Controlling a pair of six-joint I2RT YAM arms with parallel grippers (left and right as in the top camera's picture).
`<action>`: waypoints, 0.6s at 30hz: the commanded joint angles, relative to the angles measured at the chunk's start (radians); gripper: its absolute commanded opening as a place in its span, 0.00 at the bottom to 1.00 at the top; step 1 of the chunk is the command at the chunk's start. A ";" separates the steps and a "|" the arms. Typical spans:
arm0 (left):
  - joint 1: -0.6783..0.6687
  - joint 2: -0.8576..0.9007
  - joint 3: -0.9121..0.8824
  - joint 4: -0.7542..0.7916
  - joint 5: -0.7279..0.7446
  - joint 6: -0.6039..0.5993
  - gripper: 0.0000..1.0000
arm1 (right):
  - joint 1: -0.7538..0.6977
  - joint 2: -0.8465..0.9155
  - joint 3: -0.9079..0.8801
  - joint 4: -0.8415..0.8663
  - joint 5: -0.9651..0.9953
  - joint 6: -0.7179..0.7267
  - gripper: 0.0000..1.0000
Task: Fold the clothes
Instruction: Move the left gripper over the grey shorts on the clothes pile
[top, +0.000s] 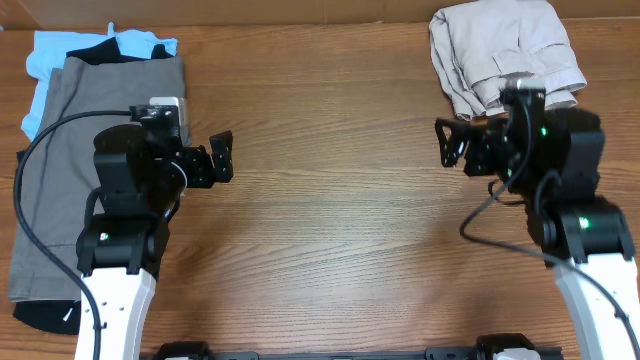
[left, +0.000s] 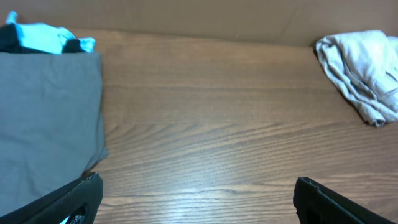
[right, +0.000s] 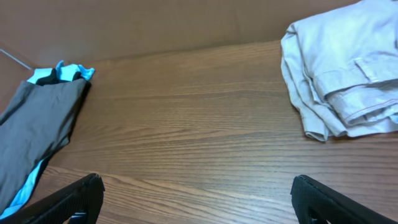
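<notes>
- Two black two-finger grippers hang over the bare middle of the brown wood-grain counter (top: 330, 220). The left gripper (top: 222, 158) and the right gripper (top: 452, 143) both have their fingers spread wide apart and hold nothing.
- Each wrist view shows its own fingers at the far lower corners with only wood between them, which fits arms moving before a first reach.
- The large grey-brown woven shorts (top: 110, 90) lie at the counter's left side, long and flat, running from the far edge toward the near one. The left arm's body sits above their right edge.
- They rest on top of a crumpled light-blue garment (top: 50, 50) that pokes out at the far corner, and a black garment (top: 40, 315) that shows at the near end. They look like the top layer of a pile waiting to be worked, so the top piece would need lifting clear of the other two.
- A paler beige pair of trousers (top: 500, 50) sits at the far right, bundled into a compact folded stack, well apart from the shorts. It seems set aside as finished or simply not part of this job.
- The open centre between the piles looks like the sensible folding spot.
- No brand, label or writing can be read on any garment or on the arms. The waist button cannot be made out from these views.
</notes>
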 joint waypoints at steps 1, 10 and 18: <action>0.007 0.023 0.030 -0.003 0.030 0.026 1.00 | -0.006 0.041 0.032 0.004 -0.018 0.000 1.00; 0.008 0.072 0.030 -0.004 0.121 0.001 1.00 | -0.006 0.124 0.031 0.000 -0.029 0.000 1.00; 0.178 0.265 0.286 -0.214 0.100 0.013 0.98 | -0.006 0.127 0.031 -0.005 -0.040 -0.001 1.00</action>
